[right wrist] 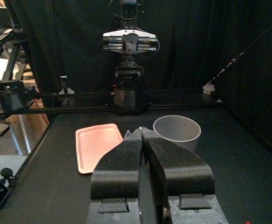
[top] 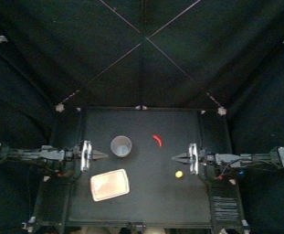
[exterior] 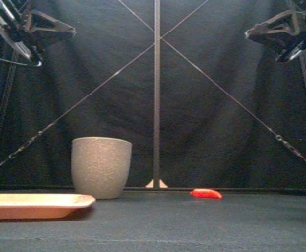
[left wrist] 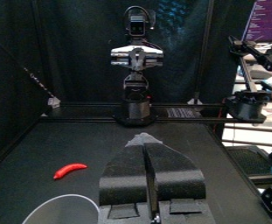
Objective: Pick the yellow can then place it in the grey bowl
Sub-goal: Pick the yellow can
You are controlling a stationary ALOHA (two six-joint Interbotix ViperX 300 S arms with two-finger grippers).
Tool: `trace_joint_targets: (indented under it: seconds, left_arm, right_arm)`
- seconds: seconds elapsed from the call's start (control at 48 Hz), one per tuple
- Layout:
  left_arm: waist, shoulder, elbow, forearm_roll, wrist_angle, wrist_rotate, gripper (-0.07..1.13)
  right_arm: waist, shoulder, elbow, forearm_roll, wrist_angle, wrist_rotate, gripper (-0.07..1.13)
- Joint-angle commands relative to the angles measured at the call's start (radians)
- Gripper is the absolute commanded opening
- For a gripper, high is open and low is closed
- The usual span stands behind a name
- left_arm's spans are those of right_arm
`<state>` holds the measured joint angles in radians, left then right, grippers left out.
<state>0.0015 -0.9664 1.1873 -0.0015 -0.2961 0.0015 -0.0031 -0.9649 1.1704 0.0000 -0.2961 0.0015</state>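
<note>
Here, you are looking at both arms resting at the sides of the table (top: 151,208), the left gripper (top: 93,157) and the right gripper (top: 191,161) each hanging with jaws pressed together on nothing. The yellow can (top: 178,173) is sitting small on the right half, near the right gripper and a little toward the front edge, well apart from the grey bowl (top: 120,144), which is standing upright left of centre. A red toy (top: 159,140) is lying between the bowl and the right gripper, and the pink tray (top: 110,186) is lying at front left. The grasp is not yet begun, so the right gripper is looking like your better choice. Be spreading its jaws fully first, coming down straight over the can, and closing across its middle so it is not tipping or rolling. Then be lifting clear of the red toy and carrying high over the bowl's rim before letting go.
</note>
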Motion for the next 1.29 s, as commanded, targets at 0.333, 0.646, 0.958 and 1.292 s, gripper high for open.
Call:
trace_joint_targets:
  seconds: [0.333, 0.646, 0.958, 1.292]
  left_arm:
    - [0.078, 0.015, -0.018, -0.003, 0.081, 0.002, -0.03]
    - [0.084, 0.02, -0.018, 0.002, 0.077, 0.003, -0.03]
    - [0.118, 0.02, -0.034, 0.017, 0.075, 0.005, -0.03]
    - [0.124, 0.018, -0.035, 0.014, 0.072, 0.005, -0.03]
  right_arm:
    - [-0.17, 0.195, 0.038, 0.067, 0.307, 0.058, 0.02]
    - [-0.086, 0.218, 0.031, 0.146, 0.439, 0.143, 0.43]
    - [-0.061, 0.225, 0.017, 0.15, 0.485, 0.215, 1.04]
    - [0.035, 0.256, 0.02, 0.181, 0.68, 0.224, 1.03]
